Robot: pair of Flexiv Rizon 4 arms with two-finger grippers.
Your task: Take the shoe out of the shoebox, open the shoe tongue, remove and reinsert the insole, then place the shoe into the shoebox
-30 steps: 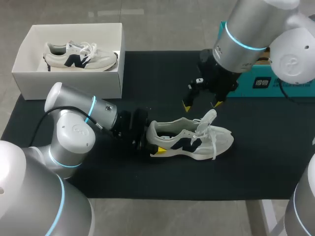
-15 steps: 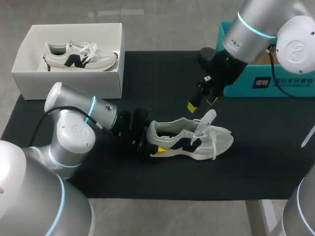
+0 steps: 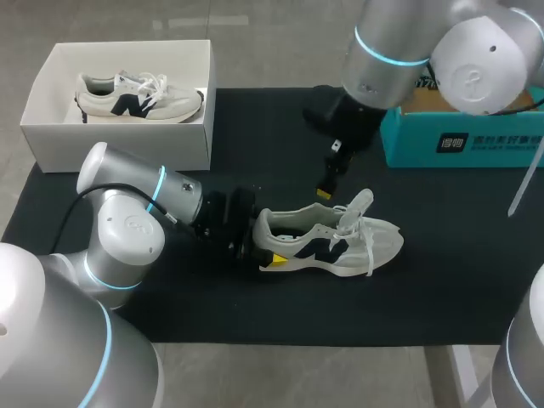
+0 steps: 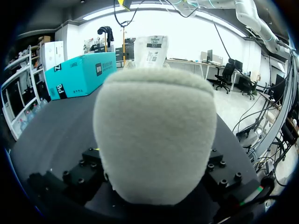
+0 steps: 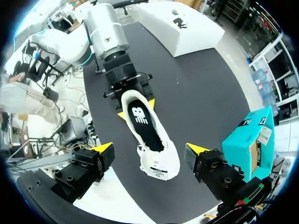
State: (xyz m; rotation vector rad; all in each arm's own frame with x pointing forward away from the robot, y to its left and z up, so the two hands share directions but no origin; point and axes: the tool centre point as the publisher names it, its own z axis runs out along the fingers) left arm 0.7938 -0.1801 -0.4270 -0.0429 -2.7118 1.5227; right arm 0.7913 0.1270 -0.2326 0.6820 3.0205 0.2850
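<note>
A white sneaker with a dark side logo (image 3: 336,240) lies on its sole on the black mat (image 3: 442,272), toe to the right, laces loose. My left gripper (image 3: 262,246) is shut on its heel, a yellow tip on either side in the right wrist view. The left wrist view is filled by the heel (image 4: 154,140). My right gripper (image 3: 326,182) hangs open above the shoe, just behind its tongue. From there I look down into the shoe at the black insole (image 5: 141,119), which lies flat inside. The white shoebox (image 3: 51,136) at the back left holds a second matching sneaker (image 3: 136,98).
A teal box (image 3: 463,140) stands at the mat's back right, close to my right arm. The mat in front of the shoe and to its right is bare. The shoebox's wall (image 5: 196,32) is beyond my left arm in the right wrist view.
My right arm has swung left and turned at the wrist, bringing its gripper closer over the shoe's opening. The left arm and the shoe have not moved.
</note>
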